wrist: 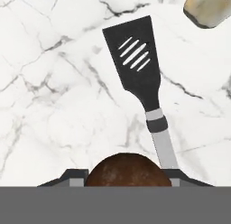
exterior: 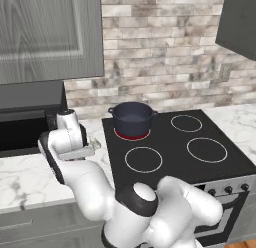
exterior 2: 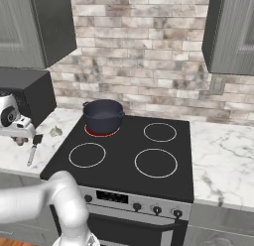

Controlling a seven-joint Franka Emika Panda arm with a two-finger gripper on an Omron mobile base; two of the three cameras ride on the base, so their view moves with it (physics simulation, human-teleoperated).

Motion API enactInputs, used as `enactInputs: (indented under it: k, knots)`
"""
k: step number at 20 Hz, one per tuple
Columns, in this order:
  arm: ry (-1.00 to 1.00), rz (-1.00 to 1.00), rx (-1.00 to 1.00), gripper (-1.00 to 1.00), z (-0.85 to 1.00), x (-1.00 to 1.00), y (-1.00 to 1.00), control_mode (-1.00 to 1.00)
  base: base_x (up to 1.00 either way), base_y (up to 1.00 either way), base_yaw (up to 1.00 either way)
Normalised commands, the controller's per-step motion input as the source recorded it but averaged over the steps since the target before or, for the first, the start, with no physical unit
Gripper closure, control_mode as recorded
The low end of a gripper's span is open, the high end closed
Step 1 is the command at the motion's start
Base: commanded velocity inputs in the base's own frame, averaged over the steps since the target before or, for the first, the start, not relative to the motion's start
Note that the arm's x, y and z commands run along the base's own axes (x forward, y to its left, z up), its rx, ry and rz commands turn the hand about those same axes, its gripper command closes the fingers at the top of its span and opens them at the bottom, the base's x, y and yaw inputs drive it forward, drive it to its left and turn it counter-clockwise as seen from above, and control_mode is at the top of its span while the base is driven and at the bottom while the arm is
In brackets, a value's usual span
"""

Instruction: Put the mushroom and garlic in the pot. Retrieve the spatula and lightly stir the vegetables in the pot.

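- So the white arm's jaws (wrist: 127, 180) are closed around the little brown-capped mushroom (wrist: 127, 171) — in the hand view the rounded cap sits right between the two dark tips, and it looks gripped rather than just sitting under them.
- The hand is out over the white marble counter (exterior 2: 15, 151) to the left of the black glass stovetop (exterior 2: 129, 155), next to the dark microwave (exterior 2: 34, 93).
- The thing the next move hangs on, I'd say: the dark navy-blue round pot (exterior: 132, 119) stands on the rear-left burner — the one glowing red — off to the hand's right and further back toward the brick wall. So the carry should go up and across onto the stove, high enough to get over the rim.
- The pot looks empty from here, nothing dropped in yet as far as I can tell.
- The small pale beige garlic bulb (wrist: 207, 8) lies on the counter just past the spatula head, well apart from the pot.
- The slim black slotted spatula with the silver-grey handle (wrist: 137, 65) lies flat, its long axis running from the jaws outward toward the garlic, handle end right beside the mushroom. Lifting straight up should avoid clipping it.
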Motion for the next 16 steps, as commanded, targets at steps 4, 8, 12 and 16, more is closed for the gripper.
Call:
enactInputs:
  k: [4,8,12,16]
  knots:
    - [0.0,-0.04,0.0,1.0,0.58,-0.32,-0.48,-1.0,0.0,0.0,0.0]
    - [0.03,-0.11,0.0,1.0,0.57,-0.25,-0.5,-1.0,0.0,0.0,0.0]
    - [0.07,-0.15,0.03,1.0,0.56,-0.14,-0.56,-1.0,0.0,0.0,0.0]
    - [0.03,-0.13,0.0,1.0,0.54,-0.13,-0.58,-1.0,0.0,0.0,0.0]
